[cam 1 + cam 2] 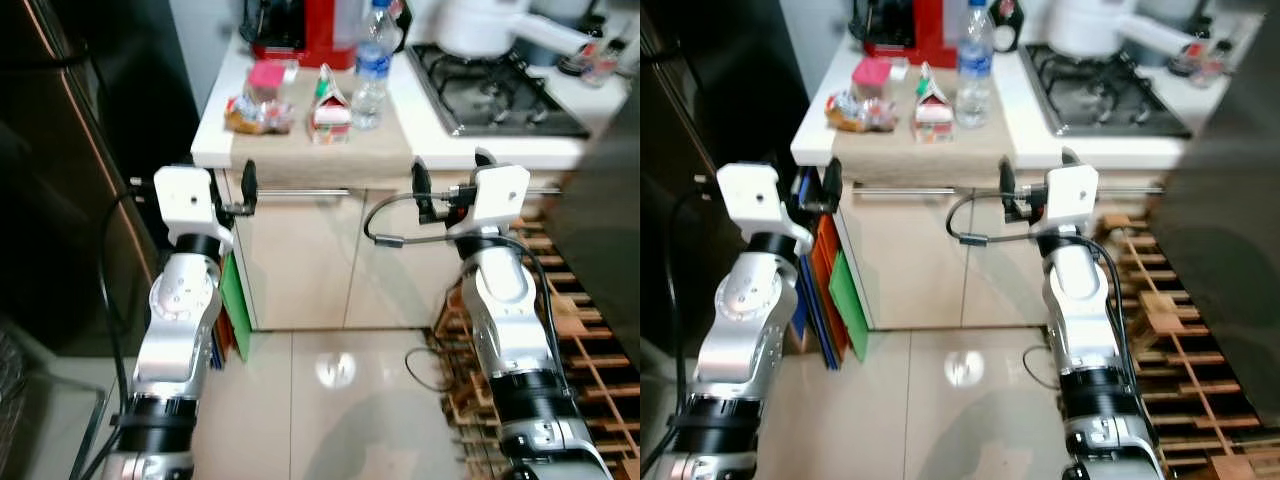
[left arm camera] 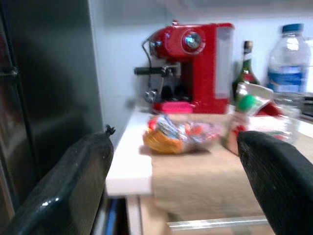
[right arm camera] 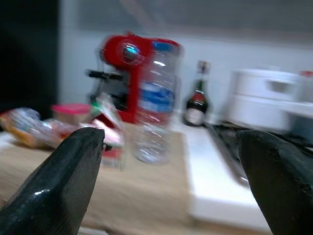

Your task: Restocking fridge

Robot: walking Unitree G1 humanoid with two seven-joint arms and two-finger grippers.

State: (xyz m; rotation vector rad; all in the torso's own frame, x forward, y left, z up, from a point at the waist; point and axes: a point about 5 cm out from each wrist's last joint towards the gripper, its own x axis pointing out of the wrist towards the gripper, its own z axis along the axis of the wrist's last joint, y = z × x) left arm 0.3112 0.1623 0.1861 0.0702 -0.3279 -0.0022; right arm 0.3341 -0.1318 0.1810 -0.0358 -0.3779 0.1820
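Stood facing counter (image 1: 300, 150). Held left pincer (image 1: 248, 188) and right pincer (image 1: 421, 190) released, empty, above counter height; water bottle (image 1: 371, 65) at 12 o'clock, awaiting pickup.

- One red coffee machine (image 1: 305, 30) stands at the back of the white counter (image 1: 215, 140).
- One clear water bottle (image 1: 371, 70) stands just beside the coffee machine.
- One small carton (image 1: 330, 108) stands in front of the coffee machine.
- One shiny snack bag (image 1: 257, 116) lies beside the carton.
- One tub with a pink lid (image 1: 266, 78) sits behind the snack bag.
- One dark glass bottle (image 2: 246, 66) stands near the coffee machine.
- One white pot (image 1: 480, 27) sits on one stove (image 1: 495, 95).
- Two grippers, left gripper (image 1: 232, 190) and right gripper (image 1: 448, 183), are in front of the counter.
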